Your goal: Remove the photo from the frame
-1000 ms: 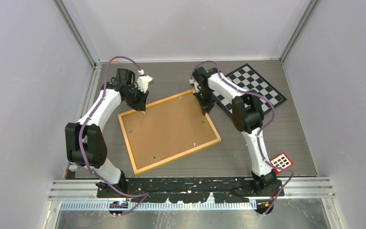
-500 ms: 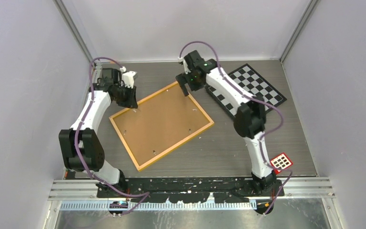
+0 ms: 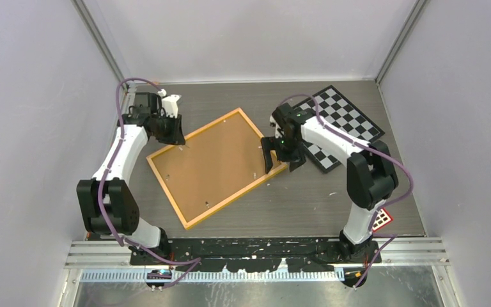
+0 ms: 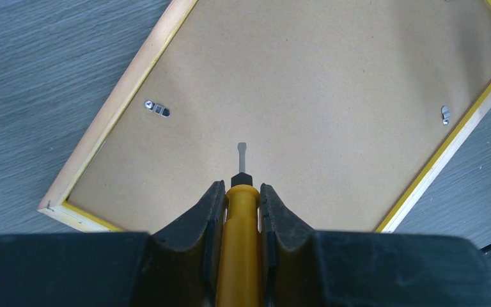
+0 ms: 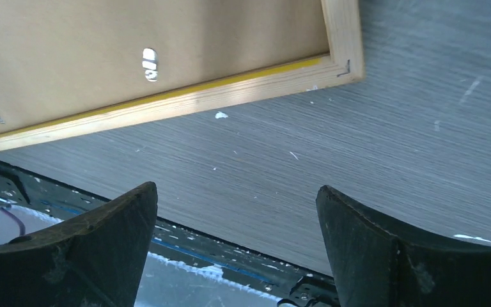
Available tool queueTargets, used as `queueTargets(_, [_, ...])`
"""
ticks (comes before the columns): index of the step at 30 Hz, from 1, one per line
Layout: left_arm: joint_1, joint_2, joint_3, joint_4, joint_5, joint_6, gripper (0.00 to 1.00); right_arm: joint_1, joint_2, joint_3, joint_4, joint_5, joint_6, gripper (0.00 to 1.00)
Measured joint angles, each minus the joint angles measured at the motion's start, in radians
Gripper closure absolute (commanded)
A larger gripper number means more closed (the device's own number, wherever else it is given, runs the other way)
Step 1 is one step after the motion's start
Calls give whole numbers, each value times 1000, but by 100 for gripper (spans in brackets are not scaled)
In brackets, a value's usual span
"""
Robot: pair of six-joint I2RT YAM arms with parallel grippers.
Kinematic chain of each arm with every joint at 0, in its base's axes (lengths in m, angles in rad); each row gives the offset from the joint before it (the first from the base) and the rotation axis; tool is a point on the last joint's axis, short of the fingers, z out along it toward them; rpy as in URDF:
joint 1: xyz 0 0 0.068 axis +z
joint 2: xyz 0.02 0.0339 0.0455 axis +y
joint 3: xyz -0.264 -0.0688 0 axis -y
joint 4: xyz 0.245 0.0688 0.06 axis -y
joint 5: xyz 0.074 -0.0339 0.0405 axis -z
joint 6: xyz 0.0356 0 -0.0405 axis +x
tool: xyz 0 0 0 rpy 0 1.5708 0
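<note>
Now the frame (image 3: 236, 197) lies flat on the counter (image 3: 307, 198) with its brown back (image 3: 214, 163) facing up. That way we can get at the little metal clips (image 4: 157, 109) that keep the back shut. We cannot see the photo. We think it is inside, face down under the brown back, so the back has to come off first.

Our left fingers (image 4: 208, 211) are squeezed narrow on a yellow tool (image 4: 240, 243). It looks like a small screwdriver. Its flat tip sticks out over the brown back, in between two clips and not at either one yet. We hold it well above the back and pointing forward, we think, so the tip can slide under a clip and turn it or lift it.

Our right fingers (image 5: 102, 236) are spread wide and hold nothing. They hang over the bare counter just beside the frame's right corner, near one more clip (image 5: 149, 64). We think they are there to press on the frame so it does not slide while the tool works.

The checkerboard (image 3: 342, 118) lies to the right of the frame. It is not part of this job.
</note>
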Motion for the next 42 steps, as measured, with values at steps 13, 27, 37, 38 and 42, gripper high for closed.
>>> queueTargets(13, [0,-47,-31,2,0,0,100,4,191,-10,120,-25,50,3])
queueTargets(27, [28,-48,-47,1,-1,2,100,-55,545,513,220,49,91,3])
queueTargets(37, [35,-48,-45,0,-12,0,100,33,364,259,318,155,180,0])
queueTargets(38, [35,-48,-45,1,-12,-2,100,68,359,264,312,183,177,0])
queueTargets(42, [35,-48,-45,2,-11,-20,100,176,358,280,262,257,179,0])
